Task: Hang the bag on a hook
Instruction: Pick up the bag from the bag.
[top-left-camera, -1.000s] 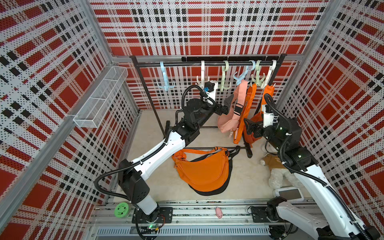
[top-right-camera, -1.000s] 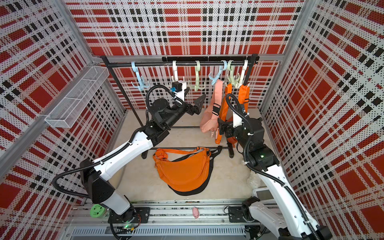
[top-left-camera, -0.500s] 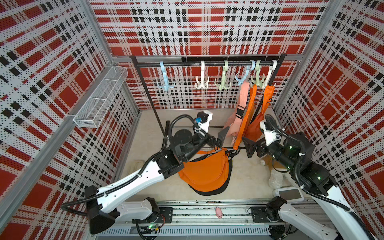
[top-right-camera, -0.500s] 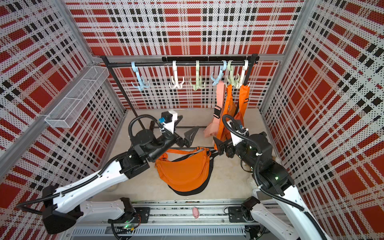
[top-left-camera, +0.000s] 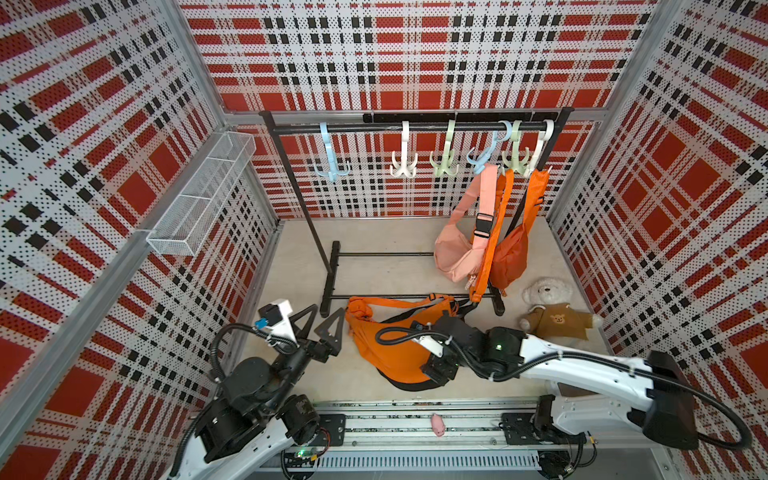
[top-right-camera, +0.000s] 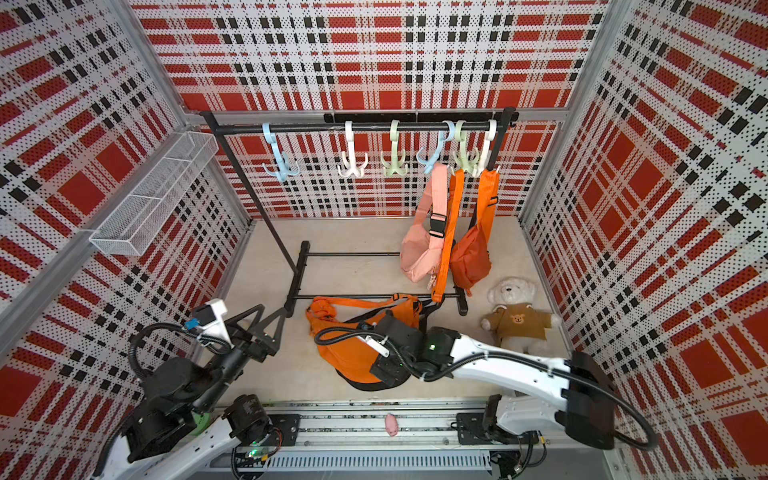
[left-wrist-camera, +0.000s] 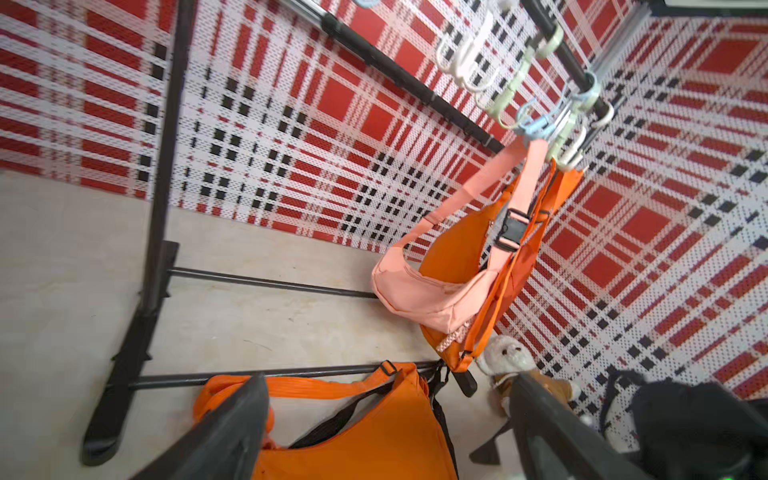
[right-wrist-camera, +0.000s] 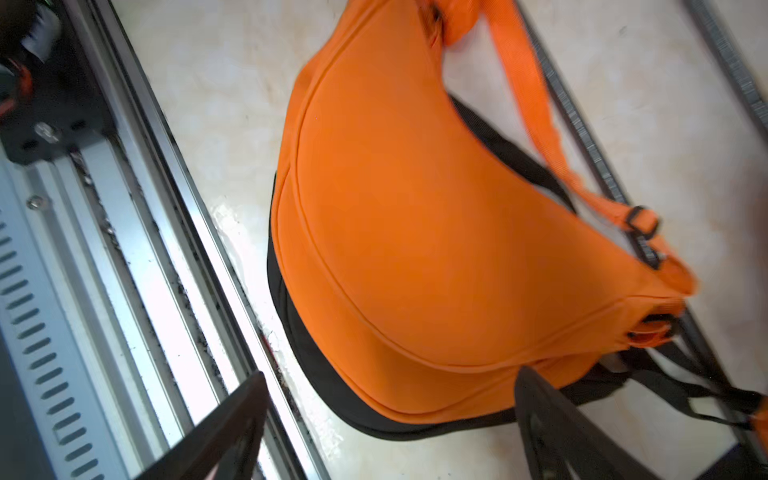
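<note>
Orange sling bag lies on the floor at the foot of the garment rack, below the white hook. Right gripper hovers over it, jaws spread, empty. Left gripper is near the bag, spread, empty.

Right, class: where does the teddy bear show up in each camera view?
In a top view: teddy bear right of centre.
In a top view: teddy bear likewise.
Left wrist: teddy bear near the hanging pink bag.
Right wrist: not in it.
Shared landmark: the orange bag, in all four.
</note>
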